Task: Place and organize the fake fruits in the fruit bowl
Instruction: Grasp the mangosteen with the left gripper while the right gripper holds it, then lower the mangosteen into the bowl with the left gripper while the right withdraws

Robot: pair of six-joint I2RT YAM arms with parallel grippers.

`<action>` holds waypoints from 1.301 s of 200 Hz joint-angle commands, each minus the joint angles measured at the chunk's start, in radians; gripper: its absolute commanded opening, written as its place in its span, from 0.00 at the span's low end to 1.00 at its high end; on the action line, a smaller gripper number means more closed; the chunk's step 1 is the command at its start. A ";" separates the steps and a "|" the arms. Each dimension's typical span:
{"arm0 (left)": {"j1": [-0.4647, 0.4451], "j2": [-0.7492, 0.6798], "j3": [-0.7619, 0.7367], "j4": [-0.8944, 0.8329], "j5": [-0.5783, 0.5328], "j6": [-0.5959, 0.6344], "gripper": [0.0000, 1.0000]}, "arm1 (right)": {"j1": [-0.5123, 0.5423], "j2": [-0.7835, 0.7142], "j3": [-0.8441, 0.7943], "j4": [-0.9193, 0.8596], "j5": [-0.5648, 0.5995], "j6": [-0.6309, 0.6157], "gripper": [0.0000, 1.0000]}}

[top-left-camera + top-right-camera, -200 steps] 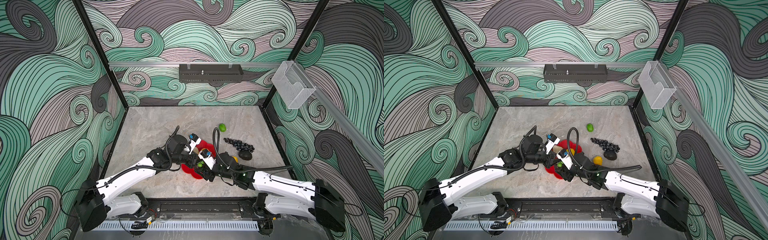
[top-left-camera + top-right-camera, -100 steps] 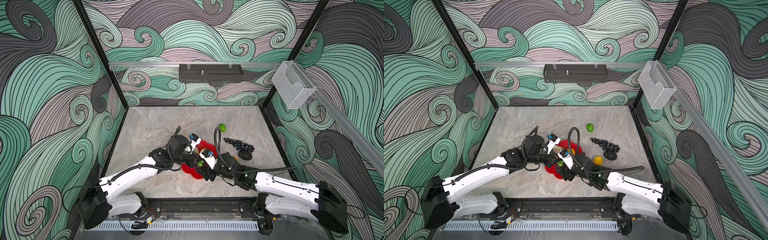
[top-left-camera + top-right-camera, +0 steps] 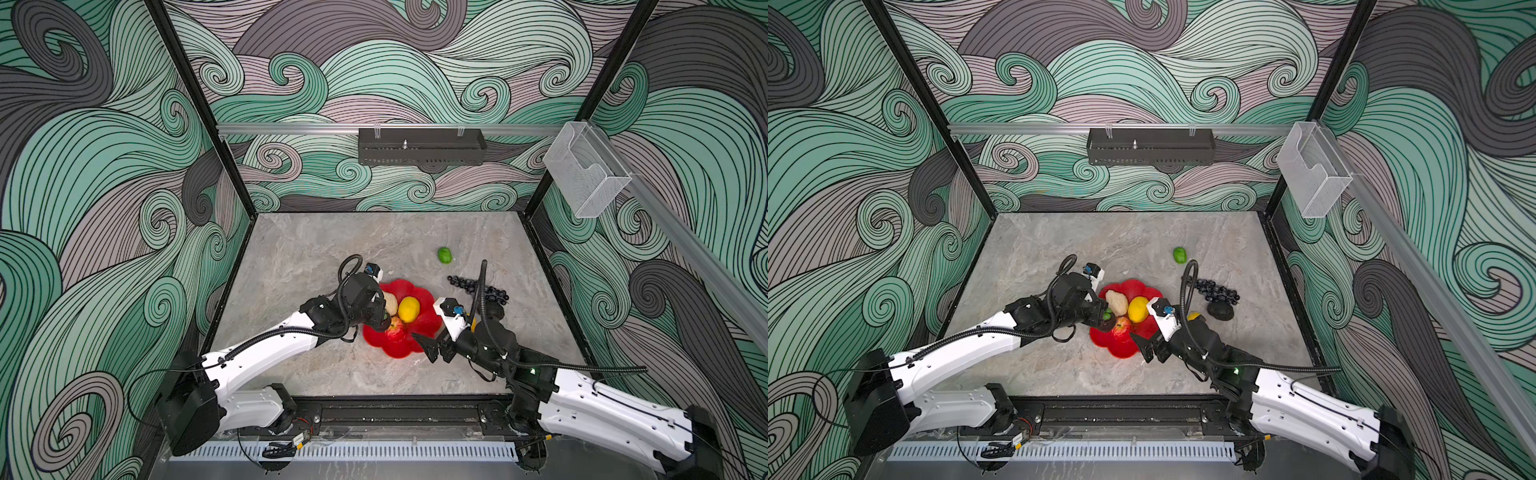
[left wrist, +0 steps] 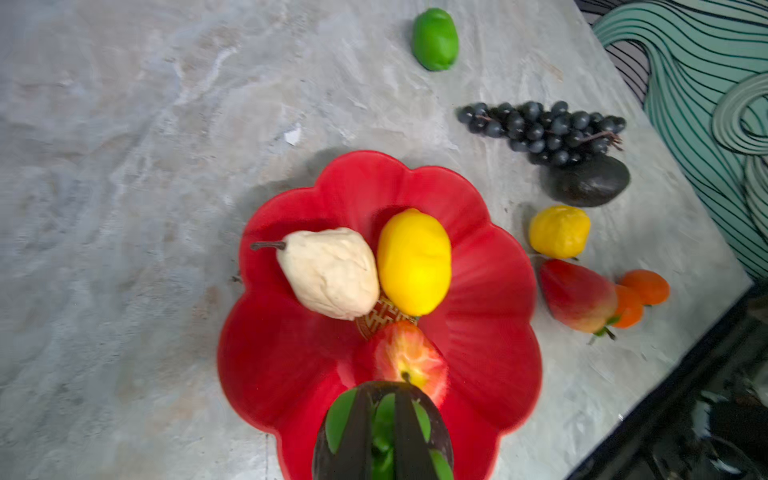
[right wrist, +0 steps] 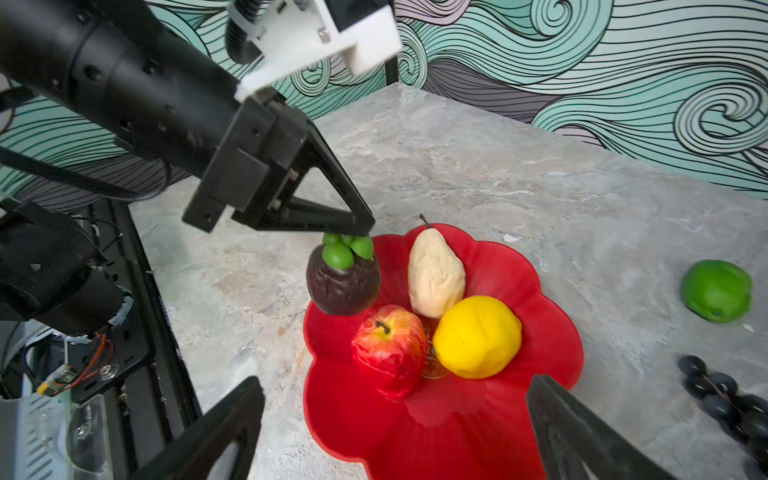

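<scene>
The red scalloped fruit bowl holds a cream pear-shaped piece, a yellow lemon and a red apple. My left gripper is shut on the green top of a dark mangosteen, which hangs just above the bowl's left rim. My right gripper is open and empty over the bowl's near right edge.
Right of the bowl, the marble table carries a green lime, a dark grape bunch, an avocado, a second lemon, a red pear and tangerines. The black front rail lies close behind both arms.
My right gripper has opened wide and drawn back toward the front right, uncovering the fruits in the bowl. The left gripper stays shut and has shifted slightly over the bowl's left side.
</scene>
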 commanded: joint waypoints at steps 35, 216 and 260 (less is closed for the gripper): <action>-0.002 0.072 0.031 0.009 -0.187 -0.049 0.00 | -0.007 -0.020 -0.049 -0.014 0.071 0.044 0.99; -0.006 0.219 -0.051 0.169 -0.135 -0.118 0.00 | -0.015 -0.006 -0.060 0.001 0.058 0.047 0.99; -0.011 0.224 -0.070 0.213 -0.130 -0.116 0.00 | -0.016 -0.006 -0.062 0.004 0.059 0.049 0.99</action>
